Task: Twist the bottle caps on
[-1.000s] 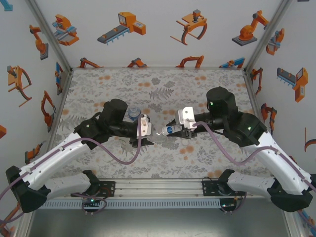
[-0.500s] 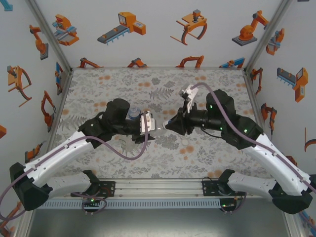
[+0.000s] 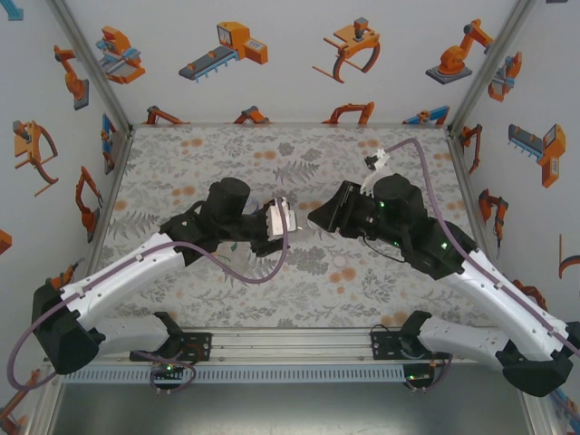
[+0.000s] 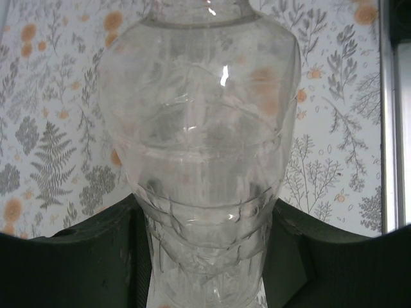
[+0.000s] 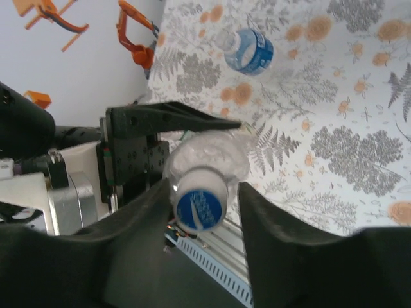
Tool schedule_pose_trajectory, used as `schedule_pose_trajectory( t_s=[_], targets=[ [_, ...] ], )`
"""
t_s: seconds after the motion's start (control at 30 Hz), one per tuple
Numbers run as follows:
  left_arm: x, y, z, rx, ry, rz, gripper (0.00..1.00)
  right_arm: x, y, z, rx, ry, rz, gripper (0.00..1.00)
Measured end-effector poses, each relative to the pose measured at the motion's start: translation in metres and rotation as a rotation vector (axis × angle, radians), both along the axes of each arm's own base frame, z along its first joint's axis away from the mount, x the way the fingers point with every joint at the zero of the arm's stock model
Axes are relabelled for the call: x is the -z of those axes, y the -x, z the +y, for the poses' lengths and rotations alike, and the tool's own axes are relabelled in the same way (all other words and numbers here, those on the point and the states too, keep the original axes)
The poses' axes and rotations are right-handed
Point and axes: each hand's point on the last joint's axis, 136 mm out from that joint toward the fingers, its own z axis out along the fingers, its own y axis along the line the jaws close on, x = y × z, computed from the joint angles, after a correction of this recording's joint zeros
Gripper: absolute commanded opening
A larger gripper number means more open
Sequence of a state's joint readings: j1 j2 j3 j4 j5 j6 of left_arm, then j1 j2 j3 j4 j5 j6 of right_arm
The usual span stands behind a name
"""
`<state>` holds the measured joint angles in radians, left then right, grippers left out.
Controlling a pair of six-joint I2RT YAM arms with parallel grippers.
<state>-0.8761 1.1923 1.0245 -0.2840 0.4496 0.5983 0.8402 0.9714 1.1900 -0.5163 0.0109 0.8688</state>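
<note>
The left wrist view shows the left tool point(image 4: 204, 215) pinching a clear bottle point(image 4: 199, 128). The right wrist view shows the right tool point(image 5: 204, 187) open around its cap point(image 5: 200, 205), with a blue-label bottle point(image 5: 249, 51) standing on the counter point(image 5: 334, 128).

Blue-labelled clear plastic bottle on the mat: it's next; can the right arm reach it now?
Probably not: the right gripper is opening around a small round cap, though the way to the blue-labelled bottle looks free.
</note>
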Motion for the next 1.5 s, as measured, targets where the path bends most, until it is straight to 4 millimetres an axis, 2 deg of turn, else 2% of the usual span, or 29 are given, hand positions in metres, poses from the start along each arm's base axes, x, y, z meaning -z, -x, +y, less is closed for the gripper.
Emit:
schedule_pose_trajectory(
  t_s=[0.17,0.27,0.4,0.53,0.67,0.93,1.1,1.37,1.43,1.5],
  targets=[
    [-0.011,0.012,-0.004,0.050,0.035,-0.002,0.00,-0.028,0.010,0.000,-0.113,0.054,-0.219,0.54],
    [-0.015,0.017,-0.003,0.069,0.044,0.003,0.00,-0.047,0.023,0.004,-0.232,0.101,-0.383,0.55],
    [-0.015,0.028,0.002,0.102,0.039,0.026,0.00,-0.071,0.051,0.015,-0.449,0.172,-0.642,0.54],
    [-0.016,0.041,0.008,0.138,0.033,0.048,0.00,-0.076,0.085,0.027,-0.702,0.226,-0.876,0.53],
    [-0.018,0.049,0.013,0.157,0.031,0.059,0.00,-0.071,0.107,0.035,-0.891,0.260,-1.033,0.51],
    [-0.021,0.059,0.016,0.179,0.031,0.068,0.00,-0.052,0.122,0.040,-1.059,0.286,-1.094,0.48],
    [-0.021,0.060,0.017,0.182,0.031,0.071,0.00,-0.047,0.125,0.038,-1.085,0.294,-1.094,0.43],
    [-0.023,0.064,0.017,0.192,0.036,0.069,0.00,-0.045,0.125,0.037,-1.092,0.302,-1.091,0.41],
    [-0.023,0.065,0.017,0.195,0.037,0.069,0.00,-0.045,0.125,0.037,-1.092,0.302,-1.092,0.38],
    [-0.023,0.065,0.017,0.197,0.037,0.069,0.00,-0.045,0.125,0.037,-1.091,0.306,-1.094,0.30]
  ],
)
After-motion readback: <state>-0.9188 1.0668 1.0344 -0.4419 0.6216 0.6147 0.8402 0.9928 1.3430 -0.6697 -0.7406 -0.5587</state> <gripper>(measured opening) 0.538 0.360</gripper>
